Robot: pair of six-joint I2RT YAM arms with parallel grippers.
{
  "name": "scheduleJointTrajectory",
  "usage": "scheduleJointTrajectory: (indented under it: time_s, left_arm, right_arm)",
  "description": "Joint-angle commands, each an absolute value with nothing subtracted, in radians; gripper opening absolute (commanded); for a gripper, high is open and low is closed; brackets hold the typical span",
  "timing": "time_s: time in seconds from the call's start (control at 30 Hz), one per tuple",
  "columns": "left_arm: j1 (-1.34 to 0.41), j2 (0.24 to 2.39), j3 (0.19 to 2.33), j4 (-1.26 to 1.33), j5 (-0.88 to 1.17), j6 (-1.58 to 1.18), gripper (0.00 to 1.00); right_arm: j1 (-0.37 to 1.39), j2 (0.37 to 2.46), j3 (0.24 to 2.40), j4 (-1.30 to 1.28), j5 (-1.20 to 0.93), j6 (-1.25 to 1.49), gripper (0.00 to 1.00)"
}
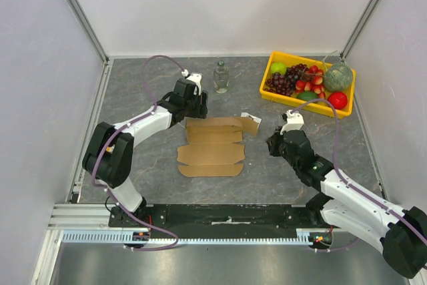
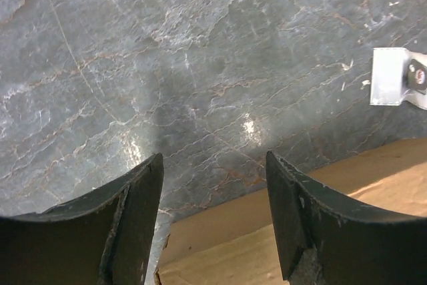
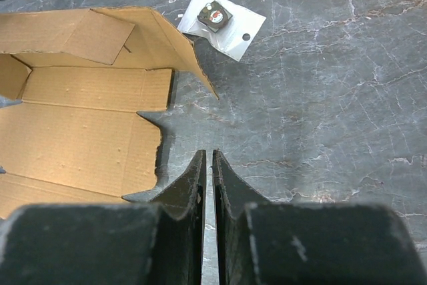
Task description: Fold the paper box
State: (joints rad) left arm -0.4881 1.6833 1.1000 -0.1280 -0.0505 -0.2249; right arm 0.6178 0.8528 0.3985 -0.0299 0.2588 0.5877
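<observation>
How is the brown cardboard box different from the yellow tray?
The paper box is plain brown cardboard, while the yellow tray is bright yellow. The paper box lies spread open and mostly flat with nothing in it; the yellow tray has raised walls and is full of fruit. The paper box sits mid-table; the yellow tray is in the far right corner. Both rest on the grey table.

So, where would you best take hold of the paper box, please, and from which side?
I'd pinch the paper box by its apparently raised far-right flap, coming from the right; the rest lies flat, leaving no edge to get under.
</observation>
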Motion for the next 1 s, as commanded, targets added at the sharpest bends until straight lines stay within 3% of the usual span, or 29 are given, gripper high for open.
scheduleJointTrajectory:
  time_s: [0.0,0.63,0.97]
  left_arm:
    - [-0.482,1.683,1.123,-0.186,-0.092,-0.275,0.68]
    - [-0.483,1.539,0.962,-0.219,-0.091,-0.333,0.67]
    - [-0.482,1.344,0.913,-0.253,-0.159,-0.365,0.66]
  right_arm:
    - [0.612,0.856,0.387,-0.023,0.247,0.594,0.13]
    - [0.606,0.897,0.373,0.025,0.227,0.597,0.13]
    - [0.604,0.951,0.38,0.139,0.134,0.543,0.12]
